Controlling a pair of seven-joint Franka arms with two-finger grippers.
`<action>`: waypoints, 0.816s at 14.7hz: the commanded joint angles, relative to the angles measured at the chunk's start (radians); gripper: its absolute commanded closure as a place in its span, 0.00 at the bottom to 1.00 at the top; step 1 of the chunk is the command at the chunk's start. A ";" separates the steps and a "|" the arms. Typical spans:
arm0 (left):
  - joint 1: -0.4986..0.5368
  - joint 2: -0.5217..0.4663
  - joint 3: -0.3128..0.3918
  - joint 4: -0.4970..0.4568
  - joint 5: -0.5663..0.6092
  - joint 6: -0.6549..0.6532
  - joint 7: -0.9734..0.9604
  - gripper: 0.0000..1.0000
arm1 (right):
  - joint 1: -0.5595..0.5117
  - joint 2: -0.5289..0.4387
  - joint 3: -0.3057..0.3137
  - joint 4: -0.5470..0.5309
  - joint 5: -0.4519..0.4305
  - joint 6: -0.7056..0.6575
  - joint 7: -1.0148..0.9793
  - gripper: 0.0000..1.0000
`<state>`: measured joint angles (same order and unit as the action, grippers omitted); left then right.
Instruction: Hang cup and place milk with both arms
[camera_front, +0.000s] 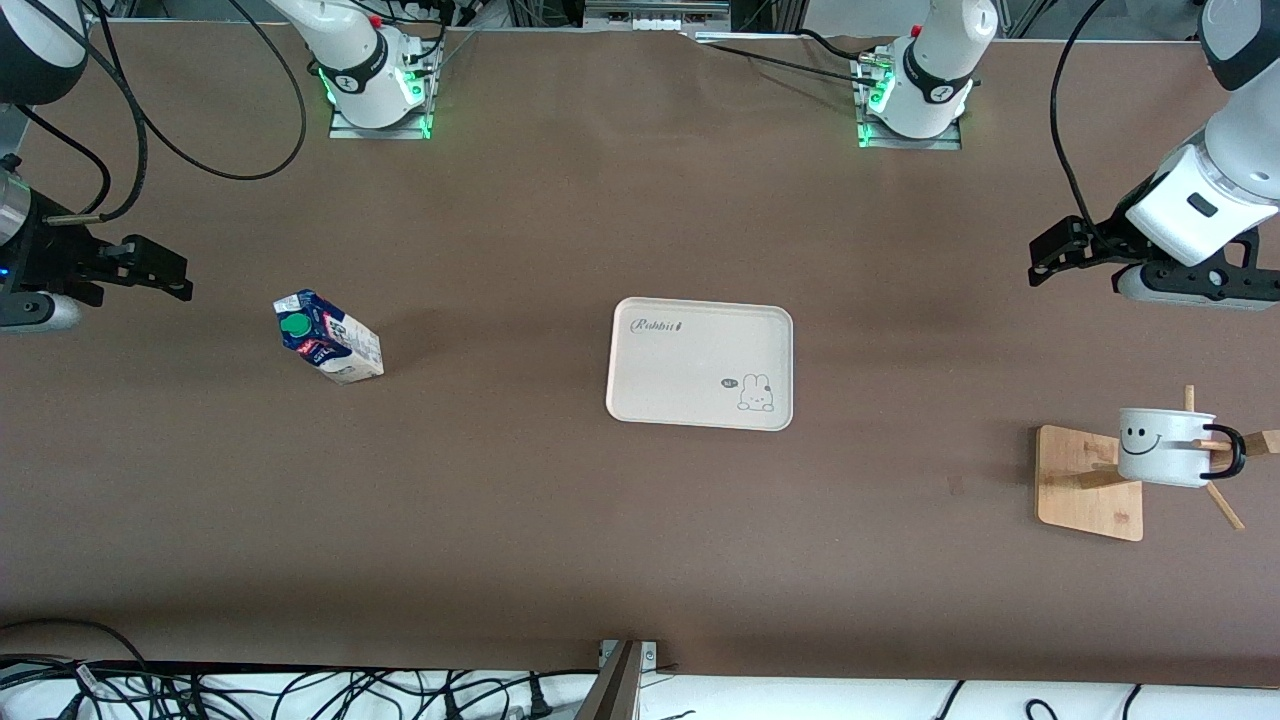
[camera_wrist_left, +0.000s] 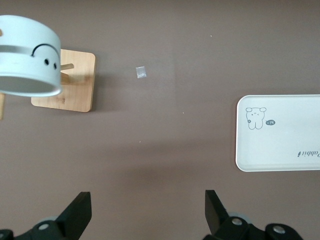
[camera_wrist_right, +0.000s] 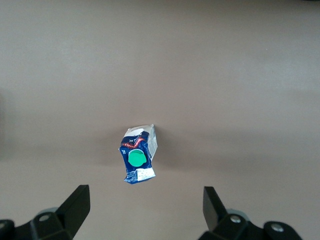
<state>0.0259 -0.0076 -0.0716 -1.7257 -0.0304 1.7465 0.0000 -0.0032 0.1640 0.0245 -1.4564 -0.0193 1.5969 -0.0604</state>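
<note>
Front view — brown table (camera_front: 560, 520), cream tray (camera_front: 700, 364) central, both grippers' fingers spread, empty.

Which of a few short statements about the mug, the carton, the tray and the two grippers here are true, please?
1. The white smiley mug hangs on the wooden peg rack. True.
2. The blue-topped milk carton stands on the cream rabbit tray. False: it stands on the brown table, toward the right arm's end.
3. The left gripper is open. True.
4. The right gripper grips the carton. False: it is open above it.
</note>
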 joint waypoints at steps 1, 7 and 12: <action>0.023 0.011 0.000 0.060 0.009 -0.025 -0.014 0.00 | -0.003 -0.011 -0.006 0.004 -0.010 -0.014 -0.009 0.00; 0.023 0.037 -0.010 0.086 0.015 -0.024 -0.006 0.00 | -0.011 -0.011 -0.011 0.004 -0.011 -0.023 0.054 0.00; 0.016 0.038 -0.013 0.083 0.023 -0.036 -0.005 0.00 | -0.009 0.011 -0.014 0.039 -0.008 -0.071 0.053 0.00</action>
<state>0.0458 0.0144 -0.0800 -1.6775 -0.0305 1.7451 0.0000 -0.0090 0.1642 0.0077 -1.4539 -0.0225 1.5661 -0.0238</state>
